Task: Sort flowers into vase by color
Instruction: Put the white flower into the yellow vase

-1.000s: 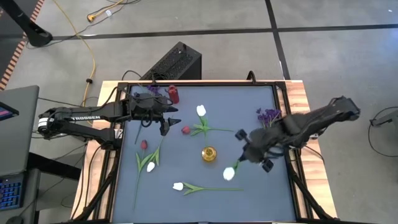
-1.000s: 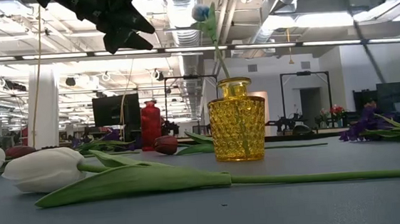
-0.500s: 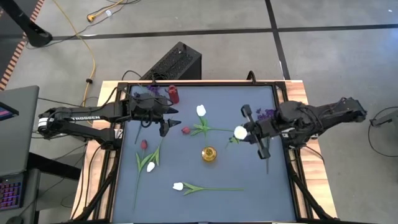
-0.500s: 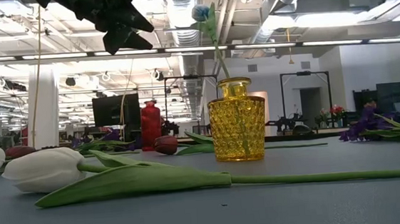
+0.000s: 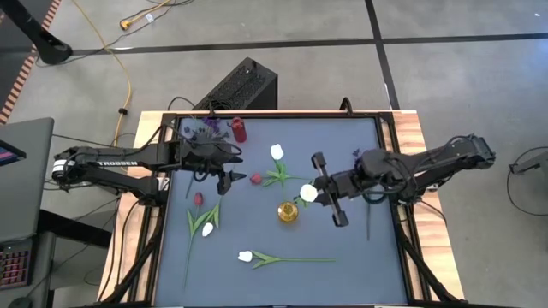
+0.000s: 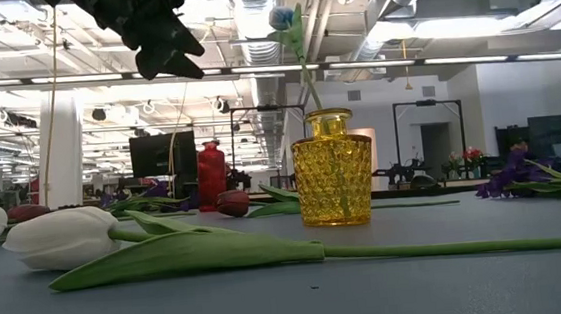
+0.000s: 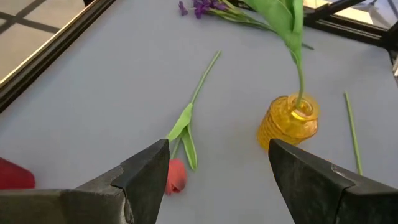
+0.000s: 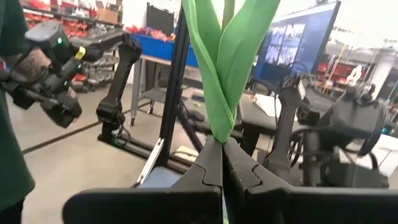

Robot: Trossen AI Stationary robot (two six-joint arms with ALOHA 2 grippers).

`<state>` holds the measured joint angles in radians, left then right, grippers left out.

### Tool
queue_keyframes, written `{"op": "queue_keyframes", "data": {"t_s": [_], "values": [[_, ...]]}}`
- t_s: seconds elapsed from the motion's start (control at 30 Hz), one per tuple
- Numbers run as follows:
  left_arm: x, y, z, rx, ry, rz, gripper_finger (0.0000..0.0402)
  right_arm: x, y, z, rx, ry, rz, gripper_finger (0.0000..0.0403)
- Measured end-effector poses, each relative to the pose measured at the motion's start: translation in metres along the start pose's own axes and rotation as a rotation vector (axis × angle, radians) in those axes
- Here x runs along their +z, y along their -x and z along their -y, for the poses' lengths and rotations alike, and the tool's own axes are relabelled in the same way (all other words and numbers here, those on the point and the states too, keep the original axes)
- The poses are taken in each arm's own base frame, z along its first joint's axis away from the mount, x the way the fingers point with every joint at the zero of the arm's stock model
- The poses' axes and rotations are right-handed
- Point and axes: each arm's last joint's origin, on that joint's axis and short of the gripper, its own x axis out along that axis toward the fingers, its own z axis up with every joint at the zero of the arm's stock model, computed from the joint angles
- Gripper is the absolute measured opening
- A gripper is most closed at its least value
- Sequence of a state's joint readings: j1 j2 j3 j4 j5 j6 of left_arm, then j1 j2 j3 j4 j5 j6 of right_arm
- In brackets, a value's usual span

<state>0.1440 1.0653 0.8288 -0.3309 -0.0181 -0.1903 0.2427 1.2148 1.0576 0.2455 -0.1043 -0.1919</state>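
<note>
1. Yellow glass vase [image 5: 288,211] at mid-table holds the white tulip's [image 5: 309,193] stem.
2. Right gripper [image 5: 326,193] is clamped on another white tulip's stem.
3. Left gripper [image 5: 224,174] hangs with jaws apart above a red tulip [image 5: 255,179].
4. Red vase [image 5: 239,130] stands at the far edge.

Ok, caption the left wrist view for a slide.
Open left gripper above a red tulip, white tulip's stem in the yellow vase.

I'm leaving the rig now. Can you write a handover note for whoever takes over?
Right gripper: fingers shut on a white tulip, held up in the air.
Left gripper: open, empty, above a dark red tulip.
On the table: two white tulips, two dark red tulips, purple sprigs at both far corners, a red vase.
Done: one white tulip released in the yellow vase.
Left: release this tulip, sort the rest.
</note>
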Motion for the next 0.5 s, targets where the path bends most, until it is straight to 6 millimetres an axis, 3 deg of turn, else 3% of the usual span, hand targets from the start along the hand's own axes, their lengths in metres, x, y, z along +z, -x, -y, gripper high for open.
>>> {"op": "queue_keyframes", "data": {"t_s": [0.5], "values": [[0.0, 0.0, -0.0005, 0.017, -0.014, 0.002, 0.0263, -0.0057, 0.0002, 0.003, -0.097, 0.052, -0.076, 0.0019]]}}
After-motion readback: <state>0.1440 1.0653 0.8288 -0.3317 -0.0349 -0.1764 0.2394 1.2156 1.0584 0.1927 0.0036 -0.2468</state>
